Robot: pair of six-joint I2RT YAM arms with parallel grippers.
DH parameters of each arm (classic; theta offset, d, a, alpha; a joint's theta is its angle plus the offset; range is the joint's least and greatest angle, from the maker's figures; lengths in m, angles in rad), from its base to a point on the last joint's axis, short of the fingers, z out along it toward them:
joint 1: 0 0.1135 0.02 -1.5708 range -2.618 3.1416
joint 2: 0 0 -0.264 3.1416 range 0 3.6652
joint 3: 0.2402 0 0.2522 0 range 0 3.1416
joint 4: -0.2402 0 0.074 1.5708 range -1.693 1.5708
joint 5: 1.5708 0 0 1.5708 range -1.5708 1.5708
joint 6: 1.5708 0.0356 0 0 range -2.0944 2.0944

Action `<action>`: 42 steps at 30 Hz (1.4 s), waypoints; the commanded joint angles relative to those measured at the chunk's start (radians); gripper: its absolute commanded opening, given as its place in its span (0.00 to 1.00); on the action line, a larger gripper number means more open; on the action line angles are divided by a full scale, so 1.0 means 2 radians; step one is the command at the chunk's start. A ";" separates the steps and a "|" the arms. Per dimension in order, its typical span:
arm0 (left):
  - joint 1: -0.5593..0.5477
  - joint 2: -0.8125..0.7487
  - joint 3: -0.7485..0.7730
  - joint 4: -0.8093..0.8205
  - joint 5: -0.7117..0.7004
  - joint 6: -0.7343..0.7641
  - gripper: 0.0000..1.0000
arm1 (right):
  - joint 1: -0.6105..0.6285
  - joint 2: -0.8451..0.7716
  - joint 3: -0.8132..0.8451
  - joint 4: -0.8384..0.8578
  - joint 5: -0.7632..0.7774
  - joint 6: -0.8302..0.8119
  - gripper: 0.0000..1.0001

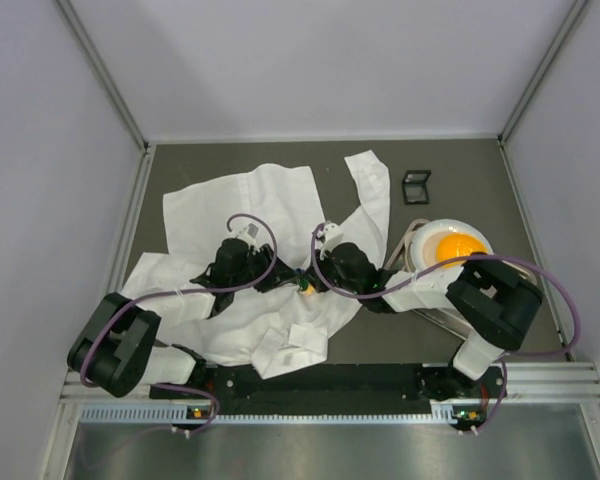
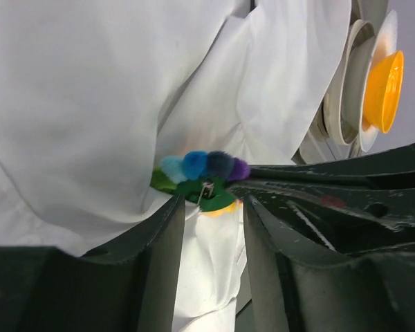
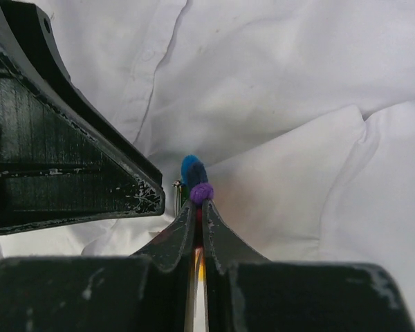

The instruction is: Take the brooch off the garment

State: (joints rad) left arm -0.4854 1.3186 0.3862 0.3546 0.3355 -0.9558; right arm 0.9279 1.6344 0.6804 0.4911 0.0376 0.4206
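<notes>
The white shirt [image 1: 242, 200] lies spread and creased on the dark table. The many-coloured brooch [image 1: 305, 287] is pinned near its front middle. My right gripper [image 1: 318, 281] is shut on the brooch, which sits edge-on between the fingertips in the right wrist view [image 3: 197, 181] with blue and purple petals showing above my right gripper [image 3: 201, 205]. My left gripper [image 1: 286, 278] comes from the left. Its jaws stand partly apart on either side of a strip of shirt fabric [image 2: 214, 263], my left gripper [image 2: 212, 204] just below the brooch [image 2: 204, 176]. The right fingers [image 2: 318, 187] reach in from the right.
An orange bowl [image 1: 456, 246] on stacked plates sits to the right of the shirt, also in the left wrist view [image 2: 384, 90]. A small black square frame [image 1: 416, 186] lies behind it. A folded shirt part with tags [image 1: 295, 346] lies near the front edge. Grey walls enclose the table.
</notes>
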 commanded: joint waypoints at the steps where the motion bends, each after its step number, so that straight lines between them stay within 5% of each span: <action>1: -0.002 0.001 0.043 -0.034 0.001 0.033 0.45 | -0.001 0.009 -0.003 0.044 0.000 -0.007 0.00; 12: -0.003 0.004 0.074 -0.097 -0.014 0.085 0.33 | -0.001 0.007 -0.008 0.053 0.002 -0.014 0.00; 42: -0.003 0.075 0.103 -0.051 0.030 0.102 0.26 | -0.001 0.012 -0.003 0.058 -0.017 -0.025 0.00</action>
State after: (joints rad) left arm -0.4873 1.4525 0.5579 0.1875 0.3790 -0.7544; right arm 0.9279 1.6482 0.6674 0.5453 0.0315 0.3847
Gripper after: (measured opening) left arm 0.267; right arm 0.014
